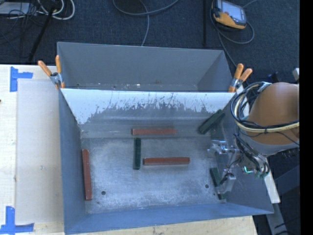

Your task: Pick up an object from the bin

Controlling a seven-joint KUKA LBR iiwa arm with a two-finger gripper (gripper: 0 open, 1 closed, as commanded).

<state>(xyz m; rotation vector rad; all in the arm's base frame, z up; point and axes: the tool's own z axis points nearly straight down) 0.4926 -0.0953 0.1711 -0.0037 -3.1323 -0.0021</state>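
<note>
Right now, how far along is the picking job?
Done: nothing looks lifted; a brown bar and a dark green bar lie on the bin floor. In hand: the gripper is low by the right wall; a grasp I cannot confirm. Left: lifting one object out.

The light here is even and fairly bright, falling from overhead. It catches the sloped far wall of the grey bin (146,99) in a pale, glaring band, and the wall above that band sits in flat shade. The brown bar (166,161) mid-bin throws hardly any shadow. The dark floor (161,23) behind stays dim. The arm's orange cover (276,104) carries a soft sheen.
</note>
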